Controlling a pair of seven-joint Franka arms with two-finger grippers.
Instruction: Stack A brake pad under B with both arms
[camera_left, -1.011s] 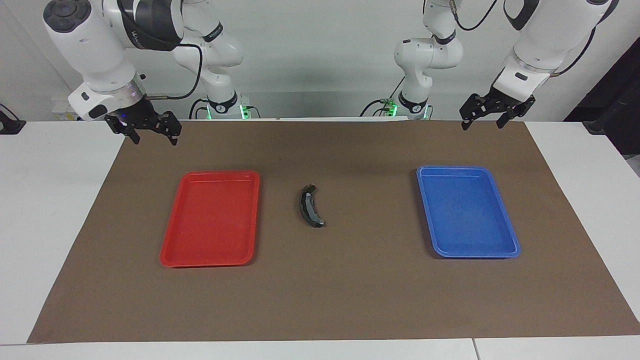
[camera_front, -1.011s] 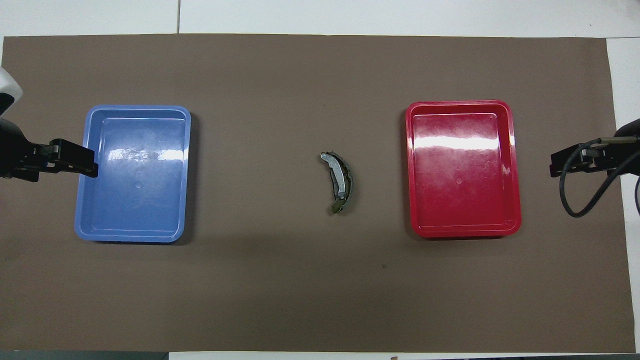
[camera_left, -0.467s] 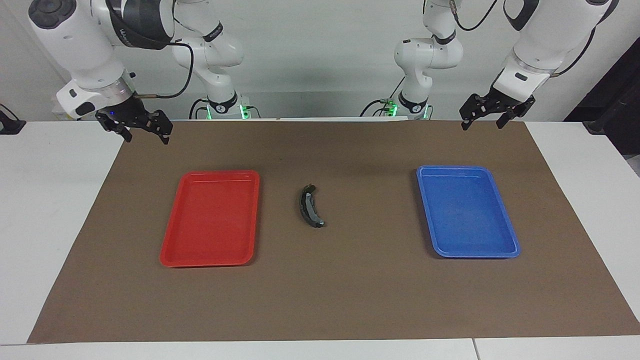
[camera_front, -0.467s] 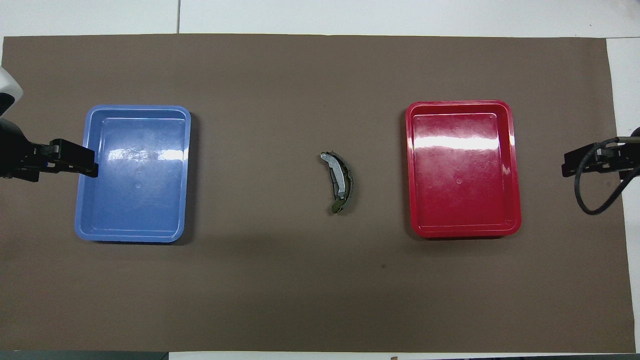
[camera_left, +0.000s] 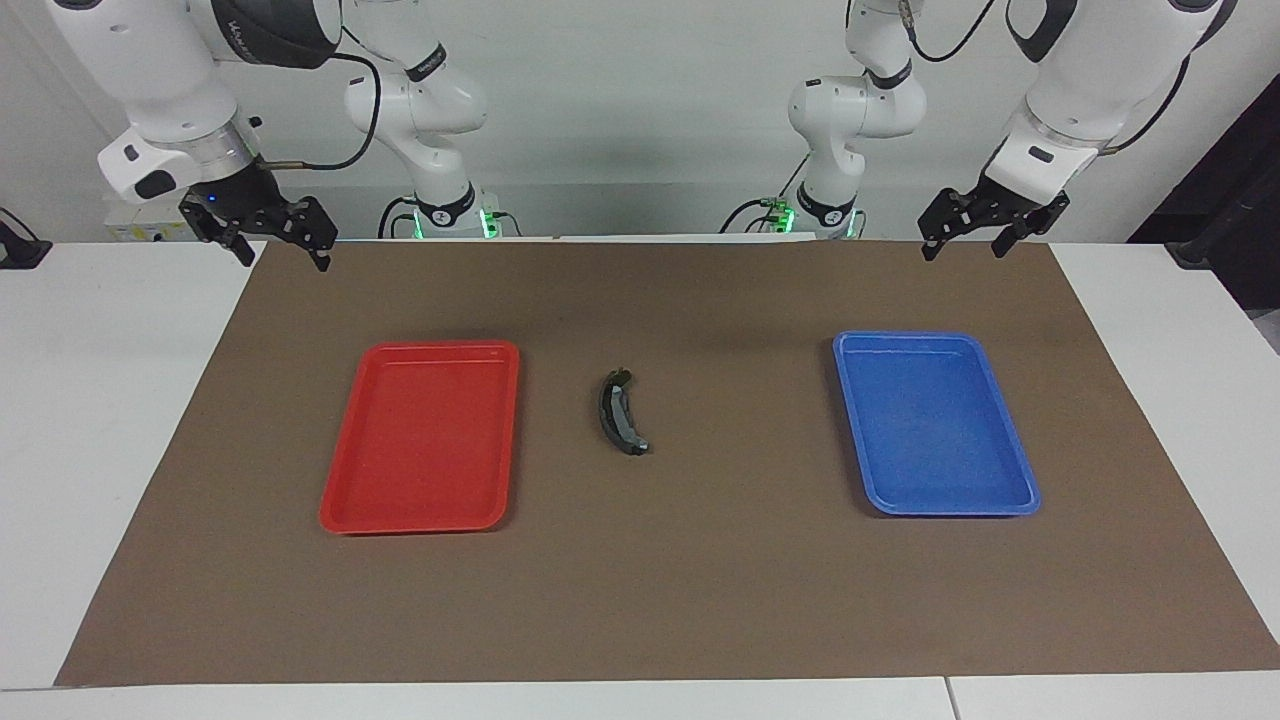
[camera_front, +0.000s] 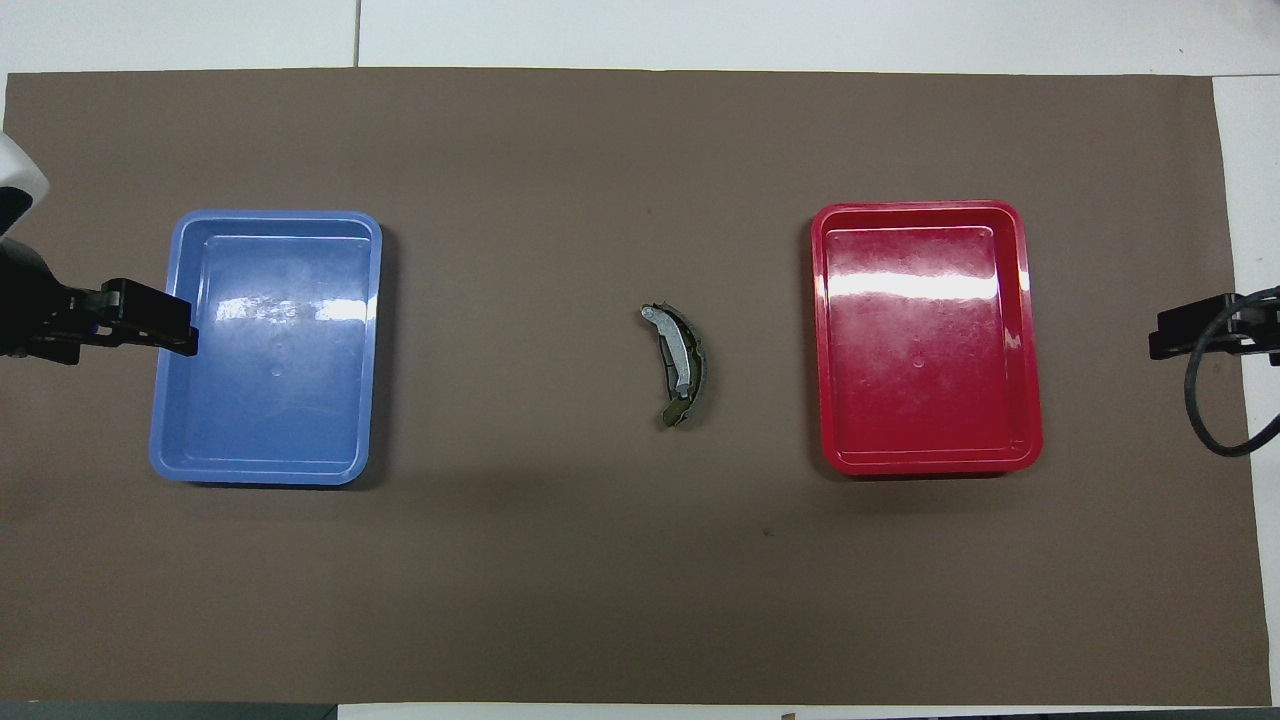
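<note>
1. One curved black crescent brake pad (camera_left: 620, 412) (camera_front: 682, 365) with a grey inner strip lies on the brown mat (camera_left: 660, 600), between one red plastic tray (camera_left: 424, 436) and one blue plastic tray (camera_left: 934, 422).
2. Its long axis runs toward and away from the robots, bulging toward the red tray.
3. Two grippers: the left gripper (camera_left: 966, 232) and right gripper (camera_left: 272, 240) hang empty with jaws spread, over the mat's left and right sides.
</note>
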